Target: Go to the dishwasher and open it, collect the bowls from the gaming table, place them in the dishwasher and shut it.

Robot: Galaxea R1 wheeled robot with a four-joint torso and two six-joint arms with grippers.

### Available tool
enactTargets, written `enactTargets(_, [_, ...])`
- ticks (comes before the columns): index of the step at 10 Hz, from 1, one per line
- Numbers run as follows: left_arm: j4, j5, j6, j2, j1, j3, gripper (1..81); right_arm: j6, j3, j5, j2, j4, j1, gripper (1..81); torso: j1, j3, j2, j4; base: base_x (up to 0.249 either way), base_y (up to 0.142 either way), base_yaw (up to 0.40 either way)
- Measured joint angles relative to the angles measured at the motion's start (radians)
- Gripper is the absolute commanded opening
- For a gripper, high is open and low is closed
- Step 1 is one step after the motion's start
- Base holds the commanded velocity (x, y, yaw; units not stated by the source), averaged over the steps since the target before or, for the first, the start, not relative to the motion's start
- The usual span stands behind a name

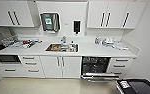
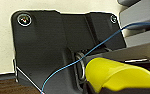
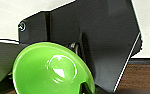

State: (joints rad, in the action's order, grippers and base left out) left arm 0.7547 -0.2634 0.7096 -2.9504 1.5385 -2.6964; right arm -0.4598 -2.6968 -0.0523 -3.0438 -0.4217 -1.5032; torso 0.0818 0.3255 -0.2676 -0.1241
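The dishwasher [image 1: 95,65] stands open under the white counter, right of the sink. Its dark racked inside shows and its steel door [image 1: 100,76] is folded down toward the floor. A yellow bowl [image 2: 116,75] hangs close in the left wrist view, tilted on its side, and my left gripper [image 2: 96,88] is shut on its lower edge. In the right wrist view a light green bowl [image 3: 51,72] shows its glossy inside, with my right gripper [image 3: 87,88] shut on its rim. The gaming table is out of view.
The steel sink [image 1: 62,47] holds crockery. A dish rack [image 1: 9,40] and more dishes sit on the counter [image 1: 91,51] at the left, with items at the right. A dark bin [image 1: 138,87] stands at the lower right beside the open door. White cupboard doors and drawers flank the dishwasher.
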Motion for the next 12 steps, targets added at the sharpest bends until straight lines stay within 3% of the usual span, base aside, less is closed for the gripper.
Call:
enactTargets(5, [0.000,0.000,0.000,0.000,0.000,0.000,1.0,0.000,0.000,0.000,0.000,0.000,0.002,1.0,0.000,0.000,0.000,0.000,0.135,0.000,0.000])
enactTargets(12, [0.000,0.000,0.000,0.000,0.006,0.001,1.0,0.000,0.000,0.001,0.004,0.000,-0.001,1.0,-0.001,0.000,0.000,0.000,0.135,-0.075,0.000])
